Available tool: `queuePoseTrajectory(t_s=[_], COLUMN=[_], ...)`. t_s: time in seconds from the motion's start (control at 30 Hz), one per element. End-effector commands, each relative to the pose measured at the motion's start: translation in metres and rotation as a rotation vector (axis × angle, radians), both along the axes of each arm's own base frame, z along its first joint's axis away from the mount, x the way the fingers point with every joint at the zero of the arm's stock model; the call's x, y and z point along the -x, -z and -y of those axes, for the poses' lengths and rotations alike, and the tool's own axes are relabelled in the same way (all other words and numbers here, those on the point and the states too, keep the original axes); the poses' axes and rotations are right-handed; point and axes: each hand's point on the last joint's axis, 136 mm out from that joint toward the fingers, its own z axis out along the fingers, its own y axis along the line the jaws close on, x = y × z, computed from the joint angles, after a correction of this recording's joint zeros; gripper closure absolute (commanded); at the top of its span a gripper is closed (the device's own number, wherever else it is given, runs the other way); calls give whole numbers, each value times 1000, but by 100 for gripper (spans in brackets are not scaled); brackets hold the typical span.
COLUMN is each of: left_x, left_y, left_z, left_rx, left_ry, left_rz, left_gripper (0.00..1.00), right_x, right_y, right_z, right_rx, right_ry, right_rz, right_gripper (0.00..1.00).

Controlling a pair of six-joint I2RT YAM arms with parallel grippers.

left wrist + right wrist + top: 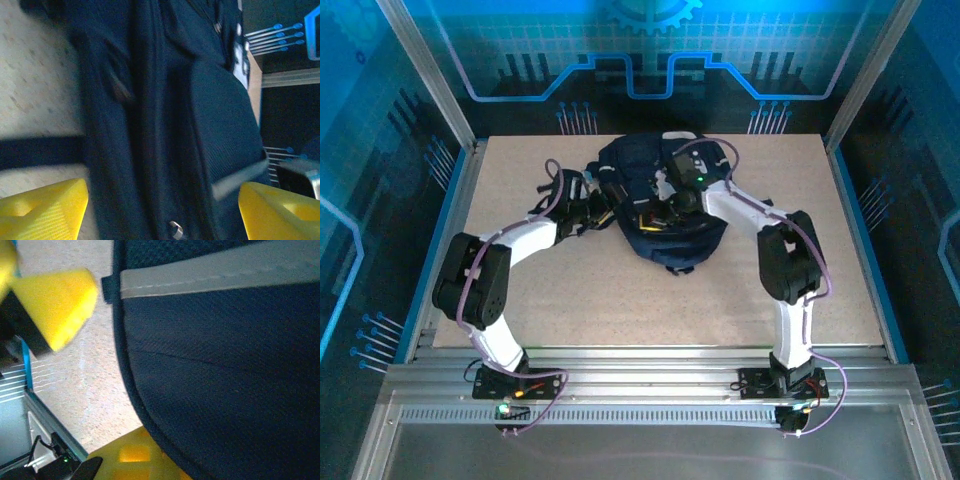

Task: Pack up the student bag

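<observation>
The student bag (665,215), dark navy with a light grey stripe (215,277), lies at the back middle of the table. My left gripper (588,207) is at the bag's left edge. Its yellow fingers (45,210) stand wide apart, open, with folds of navy fabric (165,150) and a small metal ring (175,229) between them. My right gripper (672,198) is moving quickly over the bag near its open mouth. In the right wrist view one yellow finger (132,460) shows under the fabric, which hides the other; the gripper is shut on the bag's cloth.
The speckled tabletop (620,300) stretches in front of the bag towards the arm bases. A dark strap (40,152) lies across the table to the bag's left. Another yellow fingertip (57,302) sits beside the bag's edge. Metal frame rails (450,230) border the table.
</observation>
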Motion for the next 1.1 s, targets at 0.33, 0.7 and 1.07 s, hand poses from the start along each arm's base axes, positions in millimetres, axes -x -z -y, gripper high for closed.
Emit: queuePoseTrajectory(t_s=[0.33, 0.7, 1.07], left_x=[-14, -26, -33], left_y=[37, 68, 59], left_z=[11, -8, -23], left_rx=[-31, -143, -158], left_ry=[23, 29, 21], left_rz=[-30, -64, -61], left_gripper=[80, 100, 100], right_x=[40, 61, 4], right_y=[6, 40, 20], right_z=[-22, 131, 263], right_rx=[29, 535, 928], right_ry=[-113, -87, 106], right_rz=[-25, -38, 101], right_gripper=[100, 100, 100])
